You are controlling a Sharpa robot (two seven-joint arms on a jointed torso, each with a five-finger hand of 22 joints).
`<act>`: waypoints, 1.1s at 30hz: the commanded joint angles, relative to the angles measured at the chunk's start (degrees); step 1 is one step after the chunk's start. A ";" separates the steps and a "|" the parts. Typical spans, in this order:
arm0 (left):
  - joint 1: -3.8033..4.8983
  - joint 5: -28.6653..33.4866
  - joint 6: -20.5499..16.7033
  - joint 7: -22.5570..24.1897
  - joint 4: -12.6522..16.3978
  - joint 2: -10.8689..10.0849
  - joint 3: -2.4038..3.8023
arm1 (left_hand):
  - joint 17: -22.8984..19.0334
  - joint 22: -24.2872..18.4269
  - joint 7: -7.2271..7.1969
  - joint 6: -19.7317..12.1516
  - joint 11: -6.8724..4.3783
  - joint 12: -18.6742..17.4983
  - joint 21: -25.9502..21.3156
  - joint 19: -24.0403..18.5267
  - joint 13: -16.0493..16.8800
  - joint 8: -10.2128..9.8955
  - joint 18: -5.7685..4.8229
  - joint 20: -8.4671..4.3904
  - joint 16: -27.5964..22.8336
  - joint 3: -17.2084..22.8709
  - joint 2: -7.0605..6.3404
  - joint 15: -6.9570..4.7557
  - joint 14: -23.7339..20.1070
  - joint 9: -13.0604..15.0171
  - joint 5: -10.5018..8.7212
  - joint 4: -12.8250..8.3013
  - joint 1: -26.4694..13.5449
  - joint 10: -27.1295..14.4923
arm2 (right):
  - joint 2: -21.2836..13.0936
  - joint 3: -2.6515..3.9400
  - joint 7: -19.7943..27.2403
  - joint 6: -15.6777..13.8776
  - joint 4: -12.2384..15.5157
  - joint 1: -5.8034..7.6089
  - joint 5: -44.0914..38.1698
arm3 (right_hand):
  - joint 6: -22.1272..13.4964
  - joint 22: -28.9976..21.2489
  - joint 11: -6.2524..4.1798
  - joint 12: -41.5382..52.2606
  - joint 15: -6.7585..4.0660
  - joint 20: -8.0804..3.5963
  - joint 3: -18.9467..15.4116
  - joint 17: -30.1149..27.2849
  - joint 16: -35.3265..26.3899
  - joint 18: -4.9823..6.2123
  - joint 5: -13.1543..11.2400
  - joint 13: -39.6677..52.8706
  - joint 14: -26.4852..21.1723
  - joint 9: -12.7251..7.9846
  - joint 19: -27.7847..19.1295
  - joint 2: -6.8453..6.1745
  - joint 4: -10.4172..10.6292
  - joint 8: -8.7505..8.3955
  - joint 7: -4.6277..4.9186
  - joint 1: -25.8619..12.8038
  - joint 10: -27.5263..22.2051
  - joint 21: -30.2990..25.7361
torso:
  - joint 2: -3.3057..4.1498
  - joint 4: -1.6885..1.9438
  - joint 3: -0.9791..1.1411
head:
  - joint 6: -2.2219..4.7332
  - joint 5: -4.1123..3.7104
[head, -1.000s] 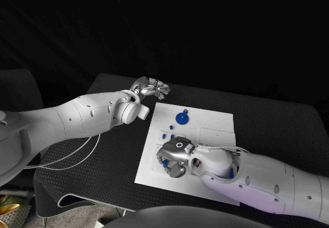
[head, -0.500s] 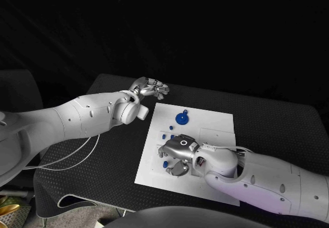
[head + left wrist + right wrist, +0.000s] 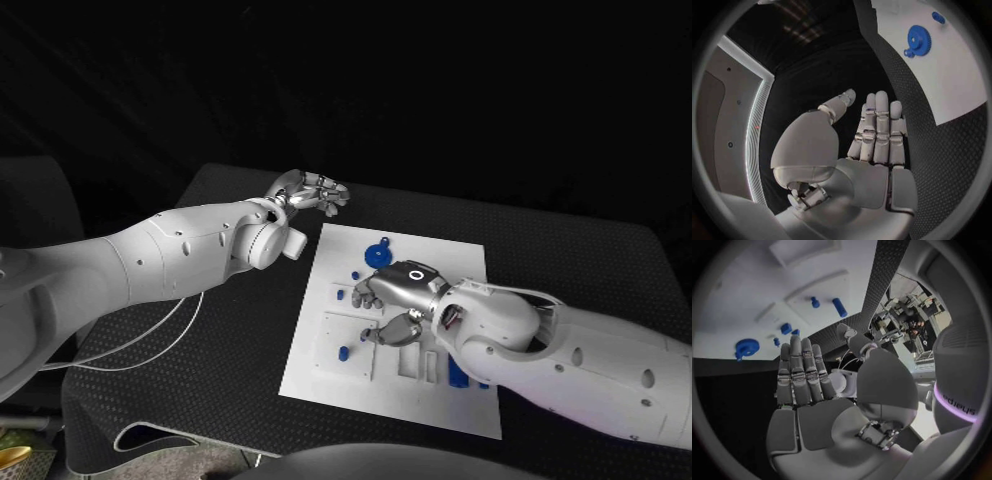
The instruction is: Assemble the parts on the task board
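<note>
board (image 3: 433, 262): white, mid table, on black mat
gear (image 3: 381, 252): blue, on board's far end; small blue parts (image 3: 355, 274) nearby
R hand (image 3: 389, 300): over board centre, fingers part curled, holds nothing
L hand (image 3: 310, 190): off board, beyond far corner, fingers apart, holds nothing

Dim scene, black backdrop swallowing detail. Task board (image 3: 433, 262) reads brightest, mild glare. Violet tint on right arm shell. Wrist views fisheye-bent at rims, dark vignette; soft shadow under right hand (image 3: 392, 297).
</note>
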 commanded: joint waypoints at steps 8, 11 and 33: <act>-0.07 0.31 2.68 1.60 -0.48 -0.54 -0.05 | 0.60 0.48 -0.56 0.95 -0.21 0.12 -0.42 0.27 0.06 1.01 1.08 0.15 -0.47 -0.47 0.14 0.24 0.42 0.29 -0.29 0.81 -1.23 0.11 | -9.05 0.11 -3.52 17.75 -3.16 7.15 25.97 | 0.80 1.38 -3.87 4.72 -3.95 -1.30 1.07 2.25 5.04 2.72 -4.61 2.83 9.25 -0.07 8.83 3.38 4.30 0.65 -0.11 -1.56 9.52 5.51 | -0.51 -0.71 -0.19 | 1.85 -3.74; -0.14 0.31 2.89 1.75 -0.42 -0.74 -0.10 | 0.86 0.63 -0.52 0.87 -0.70 0.62 -0.47 0.30 0.32 1.04 1.08 0.08 -0.45 -0.67 0.27 0.14 0.62 0.24 -0.31 0.97 -1.48 1.16 | -10.22 -0.03 -4.15 16.77 -3.83 7.24 27.50 | -0.53 1.27 -3.83 5.12 -4.21 -1.43 -1.05 3.20 5.66 2.72 -4.97 3.85 9.65 -0.42 9.29 3.53 6.95 -0.09 0.04 -6.01 10.10 5.81 | -0.66 -1.04 -0.19 | 1.90 -4.07; -0.76 1.14 4.22 2.30 5.06 -4.17 -0.35 | 1.34 0.88 -0.32 0.34 -0.56 0.26 -0.71 0.44 0.30 0.91 1.00 0.01 -0.68 -1.15 0.79 0.10 0.65 0.03 0.03 1.66 -2.64 0.88 | -17.30 -2.90 -21.78 26.10 0.97 5.61 41.81 | 1.88 1.42 -6.91 57.39 -10.41 -8.51 -19.90 26.07 52.77 2.72 10.04 52.86 6.40 5.19 12.06 13.69 0.55 2.17 -2.68 -12.38 -5.35 39.12 | -2.49 -1.60 0.67 | -0.20 -8.11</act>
